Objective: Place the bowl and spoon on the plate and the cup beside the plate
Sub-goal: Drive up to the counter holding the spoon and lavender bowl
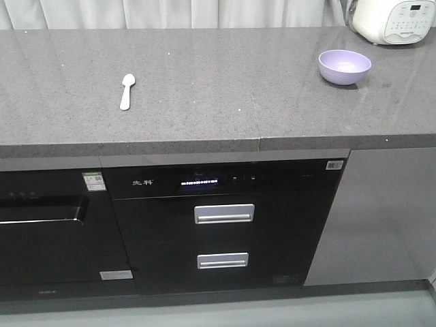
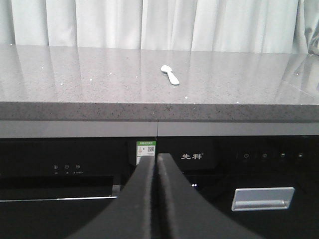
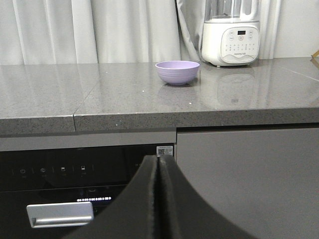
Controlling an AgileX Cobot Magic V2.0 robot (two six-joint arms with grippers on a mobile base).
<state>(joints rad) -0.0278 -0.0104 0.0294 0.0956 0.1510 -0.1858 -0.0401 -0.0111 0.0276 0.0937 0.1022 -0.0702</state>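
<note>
Hovering above desk [image 1: 204, 102] level, left fingers [image 2: 142, 199] and right fingers [image 3: 147, 199] closed, empty; spoon [image 1: 127, 90] toward left edge, bowl [image 1: 345, 67] toward back-right corner. Open first, pinch bowl rim from above.

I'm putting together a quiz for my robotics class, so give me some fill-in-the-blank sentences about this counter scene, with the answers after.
1. In the front view, the spoon lies on the countertop to the ____ of the bowl.
2. The white appliance stands behind the ____.
3. The black unit under the counter shows ____ silver handles, one above the other.
4. The left gripper and right gripper are both ____, holding nothing.
Missing words: left; bowl; two; shut.
</note>
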